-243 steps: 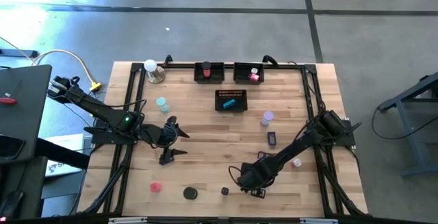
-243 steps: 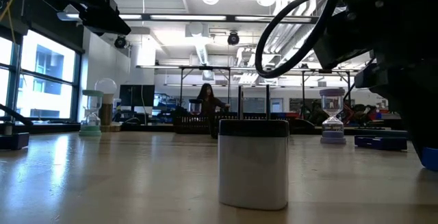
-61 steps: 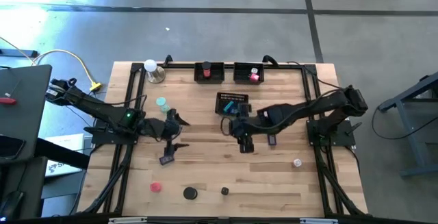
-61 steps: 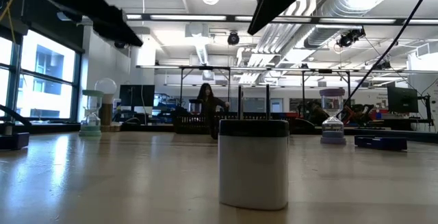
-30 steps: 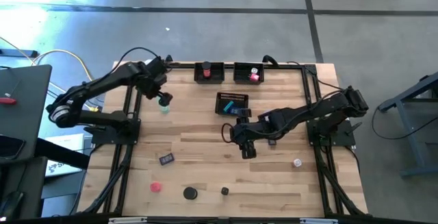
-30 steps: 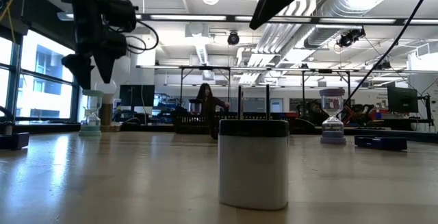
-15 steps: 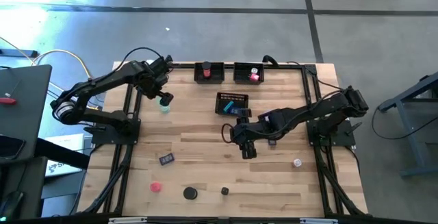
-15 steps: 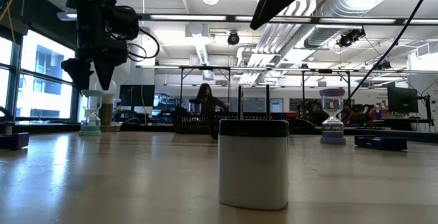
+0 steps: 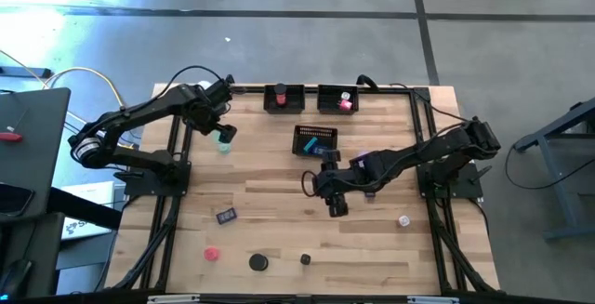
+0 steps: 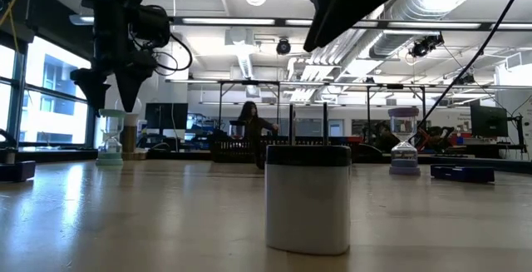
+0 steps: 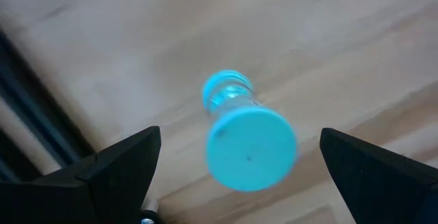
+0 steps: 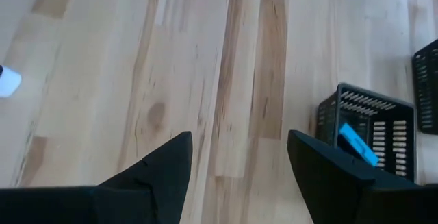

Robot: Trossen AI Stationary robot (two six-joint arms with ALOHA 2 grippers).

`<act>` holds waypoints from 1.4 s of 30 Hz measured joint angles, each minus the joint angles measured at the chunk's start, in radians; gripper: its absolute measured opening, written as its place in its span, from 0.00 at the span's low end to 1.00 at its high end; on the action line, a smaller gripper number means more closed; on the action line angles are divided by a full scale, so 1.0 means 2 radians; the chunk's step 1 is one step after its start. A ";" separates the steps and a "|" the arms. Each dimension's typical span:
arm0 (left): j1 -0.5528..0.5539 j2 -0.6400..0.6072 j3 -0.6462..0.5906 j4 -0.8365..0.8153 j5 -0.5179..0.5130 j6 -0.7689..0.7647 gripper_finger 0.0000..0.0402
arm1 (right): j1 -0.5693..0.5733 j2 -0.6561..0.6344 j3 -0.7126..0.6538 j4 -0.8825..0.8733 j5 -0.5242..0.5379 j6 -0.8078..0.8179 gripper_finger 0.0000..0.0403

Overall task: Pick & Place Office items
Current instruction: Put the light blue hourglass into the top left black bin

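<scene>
One teal hourglass (image 11: pixel 246 131), base half hidden, below open left claw (image 11: pixel 236 172).

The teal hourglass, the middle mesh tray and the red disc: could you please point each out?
teal hourglass (image 11: pixel 250 147): left wrist view, its round top cap.
middle mesh tray (image 9: pixel 301 134): high view, its left rim.
red disc (image 9: pixel 212 254): high view, its top face.

The table (image 9: pixel 279 230) is pale wood in lengthwise stripes, some planks darker brown. A teal hourglass (image 11: pixel 245 131) has a clear waist. The trays (image 9: pixel 314 139) are black mesh; the middle one holds a bright blue block (image 12: pixel 356 144). At six o'clock lie a red piece (image 9: pixel 212 254) and a black disc (image 9: pixel 257 263). The piece (image 9: pixel 345 103) in the twelve o'clock tray looks pink, perhaps. Both arms are black.
</scene>
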 joint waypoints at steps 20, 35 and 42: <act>0.000 0.001 -0.004 0.000 -0.031 -0.031 0.97 | 0.001 0.000 0.000 0.002 -0.034 -0.009 0.57; -0.009 0.100 -0.011 0.016 -0.018 -0.029 0.97 | 0.001 0.000 0.000 0.002 -0.038 -0.008 0.57; -0.039 0.131 -0.012 0.047 -0.019 -0.023 0.94 | 0.001 0.000 0.000 0.002 -0.038 -0.009 0.57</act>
